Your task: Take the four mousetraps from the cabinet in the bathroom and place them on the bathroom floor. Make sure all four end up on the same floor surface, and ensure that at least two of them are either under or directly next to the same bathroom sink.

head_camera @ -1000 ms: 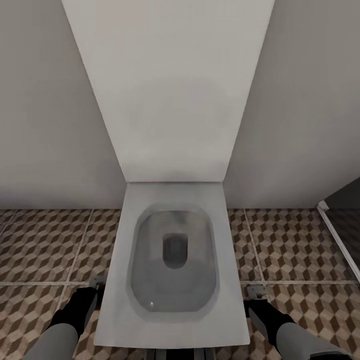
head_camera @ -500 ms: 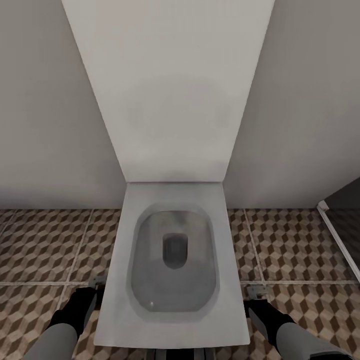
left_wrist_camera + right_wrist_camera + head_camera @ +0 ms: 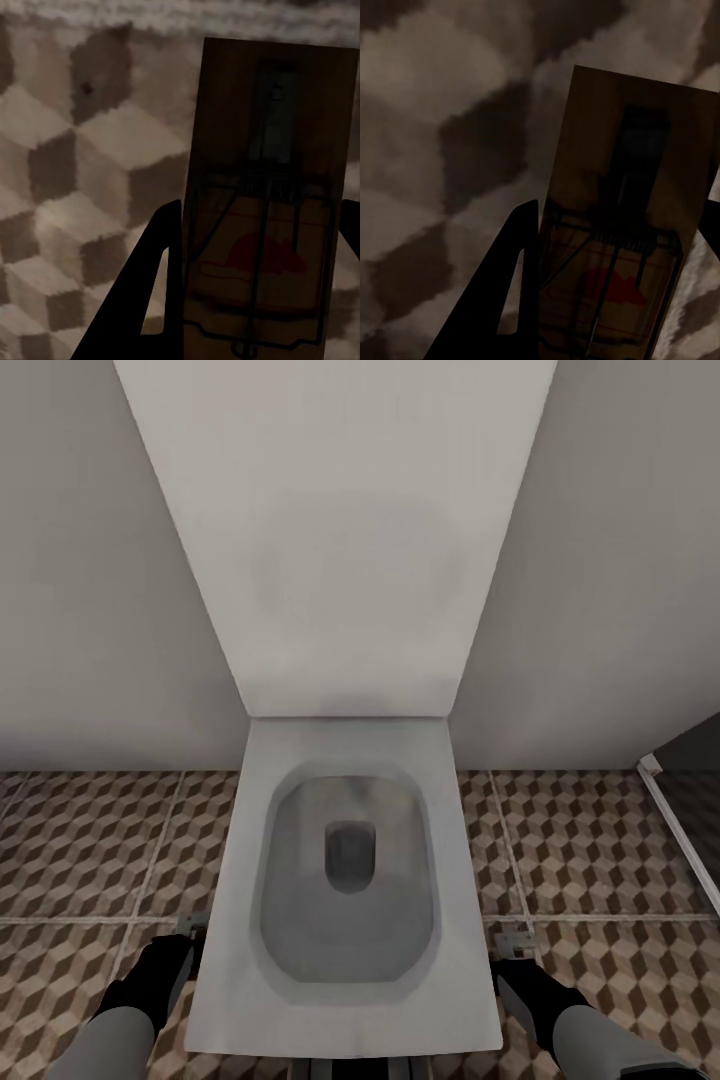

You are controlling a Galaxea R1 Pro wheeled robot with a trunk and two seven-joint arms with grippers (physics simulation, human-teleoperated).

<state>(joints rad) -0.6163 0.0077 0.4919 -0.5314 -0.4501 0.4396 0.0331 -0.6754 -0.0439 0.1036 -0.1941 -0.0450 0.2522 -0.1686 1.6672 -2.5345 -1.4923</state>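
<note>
Two mousetraps are in hand: the left tool clamps one mousetrap, the right tool another, above the bathroom floor. Since a second ago the head view edged slightly toward the toilet at centre frame; no sink yet.

Ahead of me, between my two claws, stands a white toilet with its lid raised against a plain pale grey wall. The bathroom floor runs under it and out to both sides of my claws: large square tiles printed with brown, beige and cream cubes, pale grout between them. Beyond my right claw, a white edge strip borders a dark opening. The light is soft and even.
</note>
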